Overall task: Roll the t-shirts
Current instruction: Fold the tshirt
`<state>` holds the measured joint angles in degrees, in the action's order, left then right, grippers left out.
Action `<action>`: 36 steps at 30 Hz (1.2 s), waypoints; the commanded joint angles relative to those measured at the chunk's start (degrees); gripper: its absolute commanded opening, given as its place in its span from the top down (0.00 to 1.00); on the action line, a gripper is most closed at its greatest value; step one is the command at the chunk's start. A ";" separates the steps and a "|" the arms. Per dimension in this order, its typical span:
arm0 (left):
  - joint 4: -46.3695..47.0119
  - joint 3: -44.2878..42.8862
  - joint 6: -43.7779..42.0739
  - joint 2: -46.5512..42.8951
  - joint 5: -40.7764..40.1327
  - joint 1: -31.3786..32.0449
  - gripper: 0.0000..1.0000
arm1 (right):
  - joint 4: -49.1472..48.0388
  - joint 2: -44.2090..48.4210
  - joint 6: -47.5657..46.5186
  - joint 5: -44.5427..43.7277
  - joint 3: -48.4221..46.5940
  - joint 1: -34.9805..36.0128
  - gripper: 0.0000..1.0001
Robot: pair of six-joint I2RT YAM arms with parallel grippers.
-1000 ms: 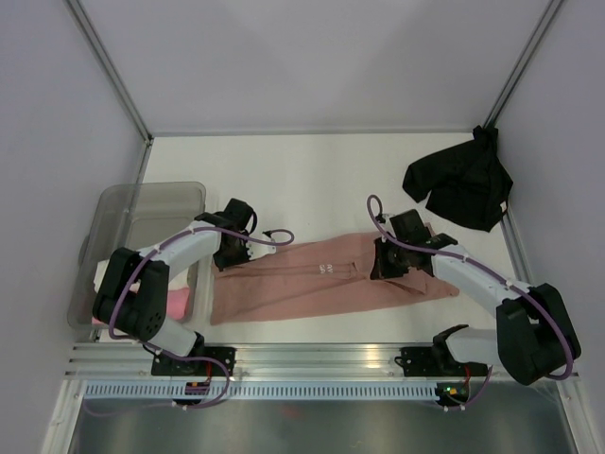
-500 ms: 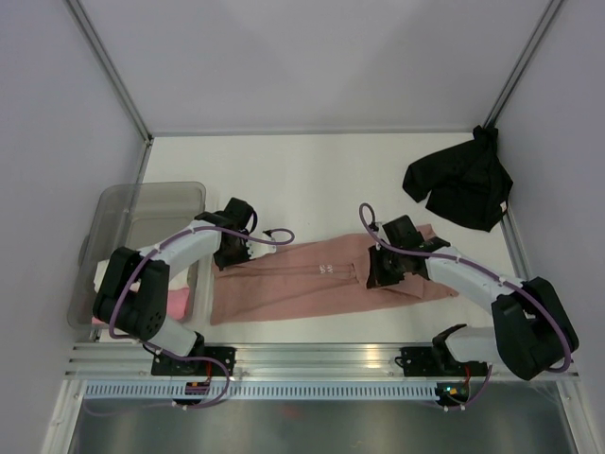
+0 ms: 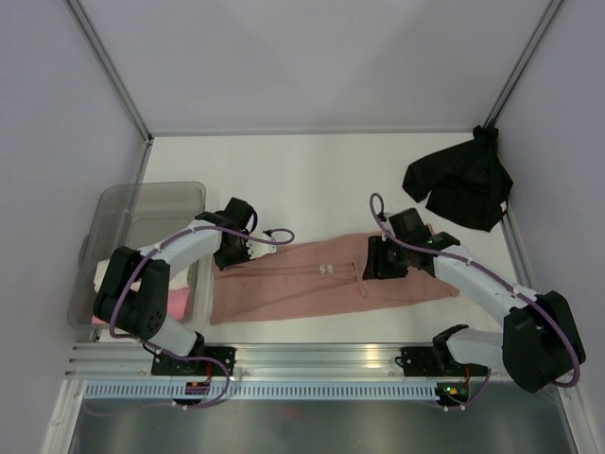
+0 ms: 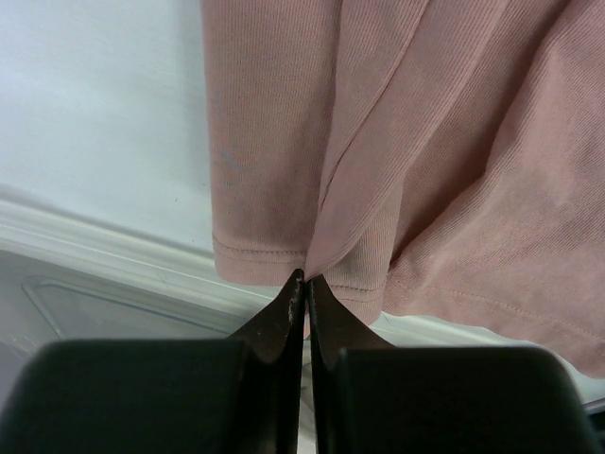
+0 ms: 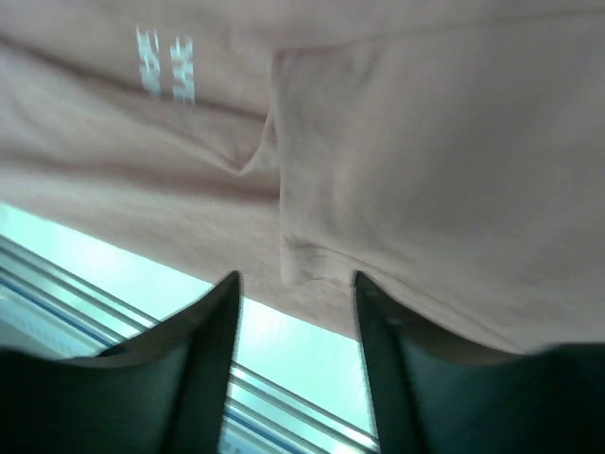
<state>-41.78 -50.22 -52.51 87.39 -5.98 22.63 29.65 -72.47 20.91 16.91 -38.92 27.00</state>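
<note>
Folding seems nearly done, I judge: the salmon-pink t-shirt lies as a long band across the near middle of the surface, with a sleeve turned in. My left gripper is pinched tight on its hem at the left end. My right gripper stands wide and empty just over the turned-in sleeve edge. The next move calls for catching one end and rolling evenly along the band, without the folds springing out.

Count: one salmon-pink t-shirt; one black t-shirt, crumpled at the far right corner; one bin at the left, holding one bright-pink roll. A pale patch beside it I cannot identify.
</note>
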 commanded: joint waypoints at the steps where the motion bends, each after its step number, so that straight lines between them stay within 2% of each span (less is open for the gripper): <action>1: 0.30 -1.46 1.18 -0.73 -0.88 0.13 0.93 | 5.13 3.91 7.65 -10.48 -5.81 -7.44 0.48; 3: 0.21 -1.29 1.45 -1.09 -0.70 0.30 0.93 | 10.33 3.12 9.93 -12.95 -6.44 -13.70 0.65; 4: 0.29 -1.20 1.62 -1.26 -0.61 0.31 0.93 | 10.95 3.12 10.12 -13.13 -5.91 -19.13 0.66; 9: 0.38 -0.67 2.76 -1.35 -0.44 0.75 0.93 | 9.29 3.74 9.77 -13.48 -5.20 -28.74 0.66; 18: 0.30 -0.23 3.47 -1.88 -0.44 1.54 0.92 | 8.32 -0.75 9.06 -16.20 -2.66 -30.43 0.55; 23: 0.30 -0.32 3.29 -1.44 -0.44 1.54 0.92 | 3.76 -2.32 9.24 -12.87 0.85 -30.43 0.57; 26: 0.30 -0.15 3.29 -1.44 -0.53 1.54 0.92 | 2.61 -3.12 9.33 -11.99 1.47 -30.43 0.63; 29: 0.30 -0.15 3.38 -1.79 -0.61 1.54 0.93 | 2.43 -1.98 9.33 -11.81 1.65 -30.52 0.75; 30: 0.38 -0.06 3.29 -1.88 -0.53 1.62 0.93 | 2.61 -1.54 9.42 -12.68 1.65 -30.52 0.86; 33: 0.47 0.03 4.25 -2.75 -0.26 1.89 0.93 | 4.62 -0.57 9.59 -14.53 1.12 -30.52 1.00; 36: 0.56 1.34 5.49 -4.42 -0.52 3.55 0.94 | 5.94 -0.48 10.47 -15.76 1.04 -30.43 1.00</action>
<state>-41.76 -50.15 -49.65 86.32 -6.00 24.51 34.65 -74.28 30.22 3.46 -37.21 -3.22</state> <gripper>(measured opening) 0.064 0.007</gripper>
